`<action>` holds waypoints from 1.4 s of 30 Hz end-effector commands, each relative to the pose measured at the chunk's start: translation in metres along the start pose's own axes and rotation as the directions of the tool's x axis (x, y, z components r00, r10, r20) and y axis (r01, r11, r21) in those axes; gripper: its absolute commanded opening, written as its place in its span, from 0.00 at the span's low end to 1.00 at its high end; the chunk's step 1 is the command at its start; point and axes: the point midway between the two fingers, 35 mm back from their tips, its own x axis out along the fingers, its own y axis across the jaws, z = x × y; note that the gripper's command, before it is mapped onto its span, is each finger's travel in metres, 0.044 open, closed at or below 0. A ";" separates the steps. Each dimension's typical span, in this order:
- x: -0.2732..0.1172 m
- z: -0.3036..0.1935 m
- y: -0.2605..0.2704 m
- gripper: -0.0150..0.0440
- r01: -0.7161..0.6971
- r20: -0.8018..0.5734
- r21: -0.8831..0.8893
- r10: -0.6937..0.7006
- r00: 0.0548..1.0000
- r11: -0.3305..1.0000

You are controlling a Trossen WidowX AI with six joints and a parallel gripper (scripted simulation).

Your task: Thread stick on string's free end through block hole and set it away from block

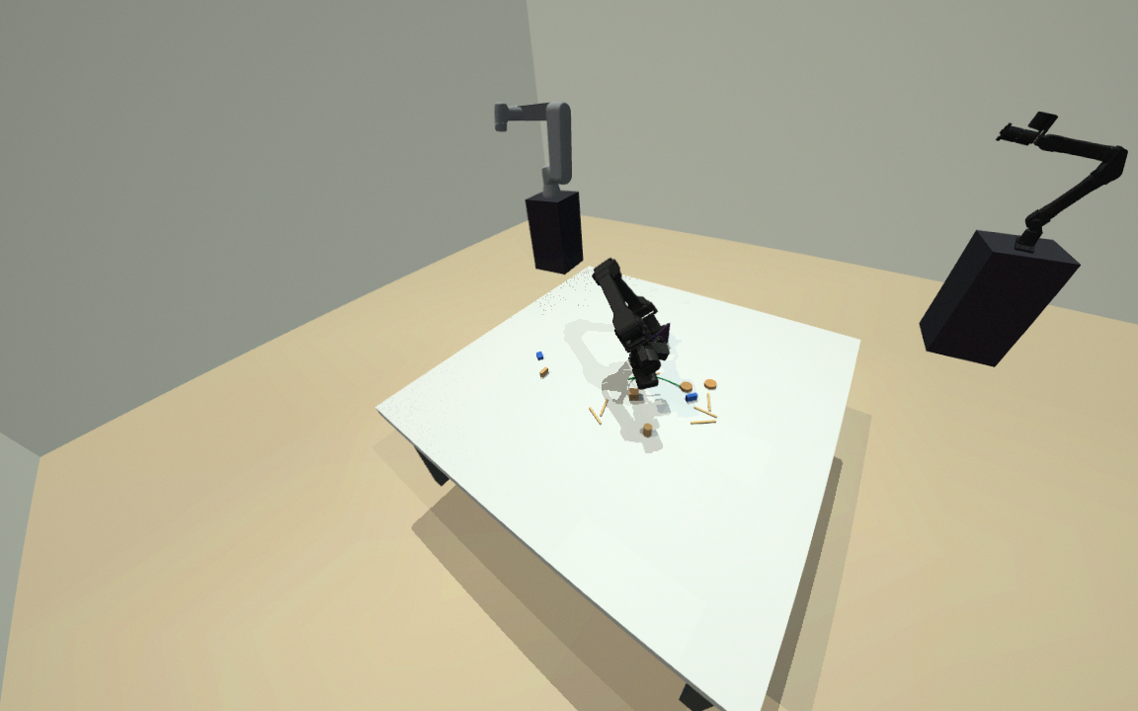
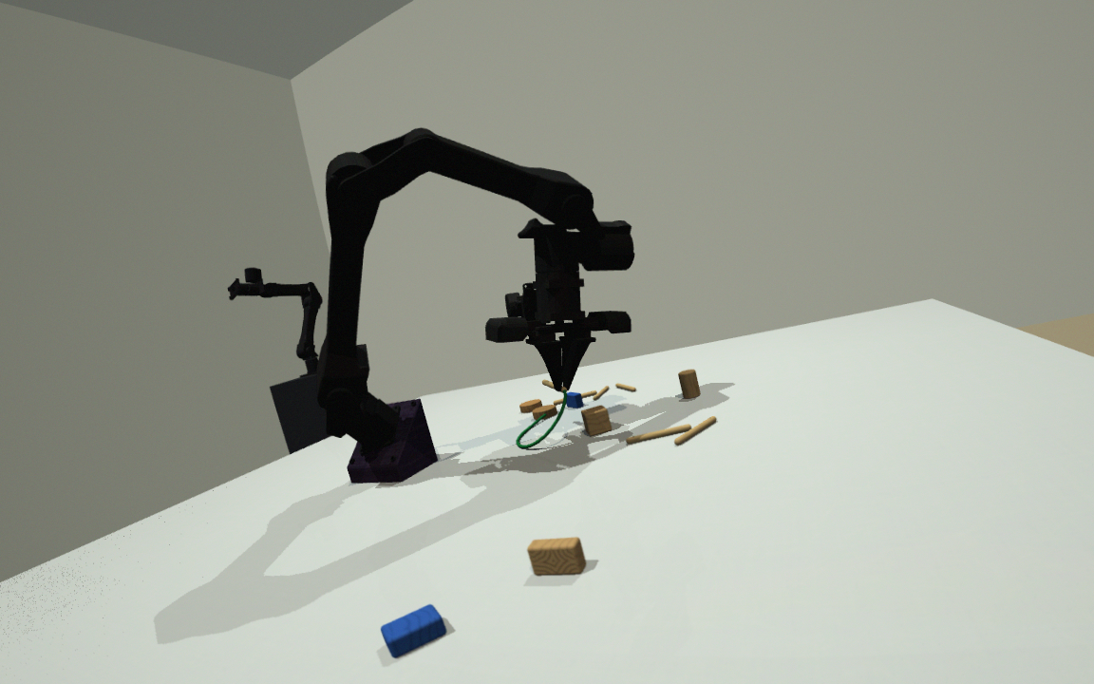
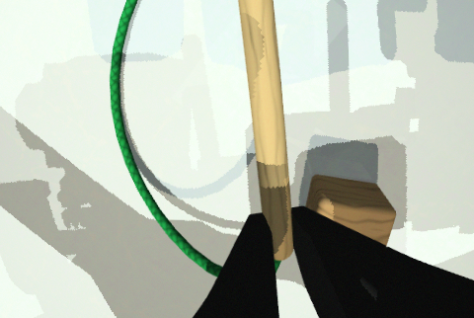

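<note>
My gripper (image 2: pixel 563 389) (image 3: pixel 276 225) is shut on the pale wooden stick (image 3: pixel 267 91) near its string end, above the table. The stick extends upward in the wrist view, its far end free. The green string (image 3: pixel 116 91) (image 1: pixel 670 382) hangs in a loop from the held end towards a round wooden button (image 1: pixel 687 386) (image 2: pixel 544 411). The wooden block (image 1: pixel 633 394) (image 2: pixel 595 421) (image 3: pixel 367 216) stands on the table right of the fingertips in the wrist view, partly behind the right finger. The stick is outside the block. The block's hole cannot be made out clearly.
A second disc (image 1: pixel 710 383), a blue piece (image 1: pixel 690 397) and loose sticks (image 1: pixel 703 423) lie near the button. Two more sticks (image 1: pixel 595 415) (image 2: pixel 695 431) and an upright cylinder (image 1: pixel 647 430) (image 2: pixel 688 383) are beyond the block. A tan block (image 2: pixel 556 556) and blue block (image 2: pixel 413 630) lie apart.
</note>
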 end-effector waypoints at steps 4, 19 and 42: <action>-0.002 0.009 -0.005 0.25 -0.008 0.004 -0.201 0.009 1.000 0.980; 0.000 0.028 -0.012 0.25 -0.038 0.003 -0.594 0.049 0.999 0.804; 0.004 0.057 -0.019 0.25 -0.039 -0.007 -0.961 0.115 0.993 0.275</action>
